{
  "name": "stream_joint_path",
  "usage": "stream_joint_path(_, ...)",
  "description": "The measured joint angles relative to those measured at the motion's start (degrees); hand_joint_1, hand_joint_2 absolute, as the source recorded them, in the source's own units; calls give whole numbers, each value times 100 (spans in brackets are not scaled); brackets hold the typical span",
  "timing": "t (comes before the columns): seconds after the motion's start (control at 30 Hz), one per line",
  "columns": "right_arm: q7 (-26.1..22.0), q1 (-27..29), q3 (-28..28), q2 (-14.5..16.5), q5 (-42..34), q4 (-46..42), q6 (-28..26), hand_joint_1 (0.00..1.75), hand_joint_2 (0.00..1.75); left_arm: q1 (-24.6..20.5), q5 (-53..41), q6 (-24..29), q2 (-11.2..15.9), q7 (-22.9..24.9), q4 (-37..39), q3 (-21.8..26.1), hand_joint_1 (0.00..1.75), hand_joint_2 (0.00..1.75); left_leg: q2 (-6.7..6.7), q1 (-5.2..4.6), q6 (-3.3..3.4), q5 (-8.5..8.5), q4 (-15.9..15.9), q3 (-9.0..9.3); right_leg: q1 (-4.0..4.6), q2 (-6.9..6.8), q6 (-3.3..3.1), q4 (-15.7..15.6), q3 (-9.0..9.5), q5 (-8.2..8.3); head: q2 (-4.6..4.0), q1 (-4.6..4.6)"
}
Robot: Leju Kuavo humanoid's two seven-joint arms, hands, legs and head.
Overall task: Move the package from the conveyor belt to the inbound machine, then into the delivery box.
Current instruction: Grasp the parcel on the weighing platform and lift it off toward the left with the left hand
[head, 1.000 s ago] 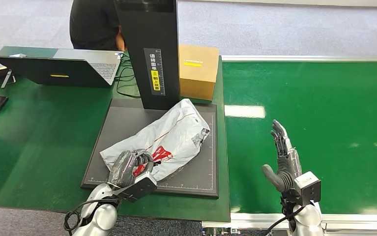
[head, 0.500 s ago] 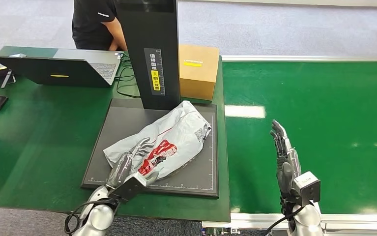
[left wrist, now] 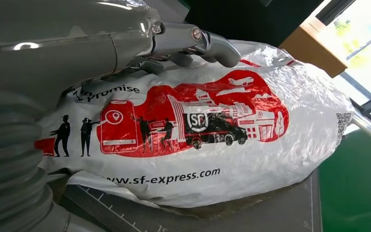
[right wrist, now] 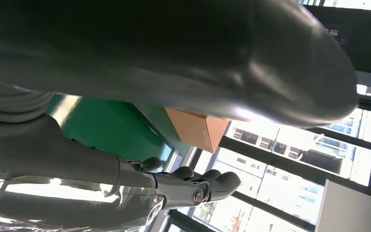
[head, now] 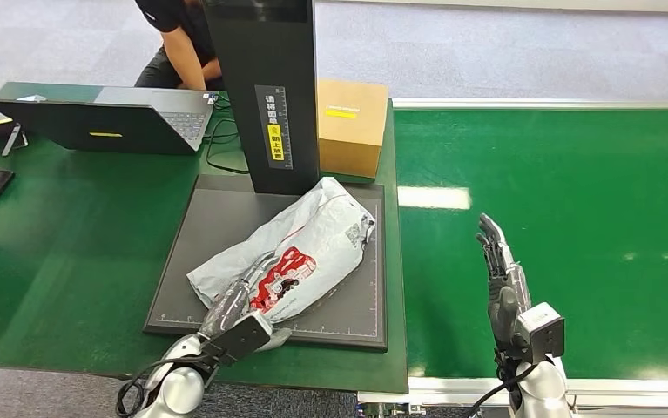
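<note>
From the head view, the left hand point(head: 241, 300) is lying with its fingers stretched out flat against the near end of the package point(head: 291, 259), touching but not gripping it; the right hand point(head: 504, 283) is standing upright above the conveyor belt point(head: 574, 200) with fingers straight and holding nothing; the package is resting diagonally on the dark scanning plate point(head: 217, 218) of the inbound machine point(head: 265, 87), just in front of its black column, with a brown cardboard box point(head: 350, 126) standing just beside that column. In the left wrist view, the left hand's fingers point(left wrist: 212, 43) are lying extended over the top of the package point(left wrist: 231, 140), a crinkled white plastic mailer printed with a red graphic and "sf-express.com". In the right wrist view, the right hand's fingers point(right wrist: 212, 183) are reaching out straight and holding nothing.
</note>
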Motion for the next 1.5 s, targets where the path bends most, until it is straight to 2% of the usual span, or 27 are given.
stream_joint_path(0.27,0,0,1,0,0,0,0,0,0,-8,-115,49,20,90,1,-84,0,175,0,0,0,0,0,0,0,0,0,0,0,0,0,-1)
stream_joint_path(0.5,52,0,-2,10,10,-1,6,0,0,-196,-947,305,21,652,203,-94,0,175,0,0,0,0,0,3,0,0,0,0,3,0,0,-1)
stream_joint_path(0.53,56,-1,-6,18,20,-1,14,0,0,-236,-1006,324,20,691,261,-95,21,175,0,0,0,0,0,4,0,0,0,0,4,0,0,-1)
stream_joint_path(0.63,59,-1,-20,46,50,0,31,0,0,-315,-1091,363,20,748,400,-93,152,175,2,0,0,0,-1,8,0,1,-1,0,6,0,0,-1)
stream_joint_path(0.67,59,-1,-25,52,54,0,32,0,0,-331,-1094,375,19,751,429,-90,175,175,2,0,-1,1,-1,9,0,1,-1,0,7,0,0,-1)
stream_joint_path(1.3,56,-7,-106,93,107,0,66,0,0,-551,-839,314,11,632,633,50,175,175,1,-1,-1,1,-2,22,-1,0,0,0,24,0,0,-1)
stream_joint_path(1.5,46,35,-156,94,97,-15,64,0,0,-565,-1291,1005,3,883,651,207,175,175,6,-1,-4,-1,-2,27,0,5,-2,0,23,0,0,2)
